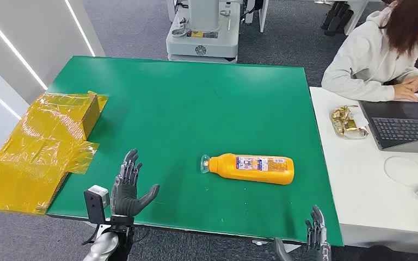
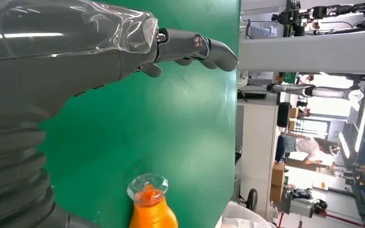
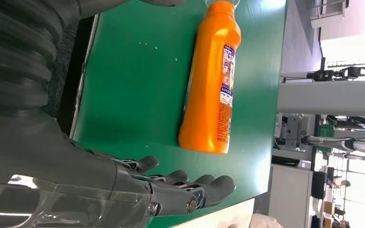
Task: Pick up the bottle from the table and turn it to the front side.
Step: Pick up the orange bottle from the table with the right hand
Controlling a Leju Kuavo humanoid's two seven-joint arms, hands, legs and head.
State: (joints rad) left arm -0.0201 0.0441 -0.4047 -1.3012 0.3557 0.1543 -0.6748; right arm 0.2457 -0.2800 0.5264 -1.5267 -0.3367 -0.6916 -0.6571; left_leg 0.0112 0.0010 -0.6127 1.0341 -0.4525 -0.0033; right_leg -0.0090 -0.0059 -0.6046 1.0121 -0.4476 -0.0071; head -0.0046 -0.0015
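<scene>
Orange plastic bottle [image 1: 252,168] lay sideways on the green table [image 1: 179,98]; left hand [image 1: 128,187] spread empty, right hand [image 1: 315,235] spread, partly cut off.

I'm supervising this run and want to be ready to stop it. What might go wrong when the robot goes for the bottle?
1. The bottle lies on its side on the green table, so a push from either open robot hand may roll it away rather than grip it.
2. The right robot hand sits at the table's near edge and may catch it if lowered there.
3. The clear cap faces the left robot hand; gripping there may slip.
</scene>
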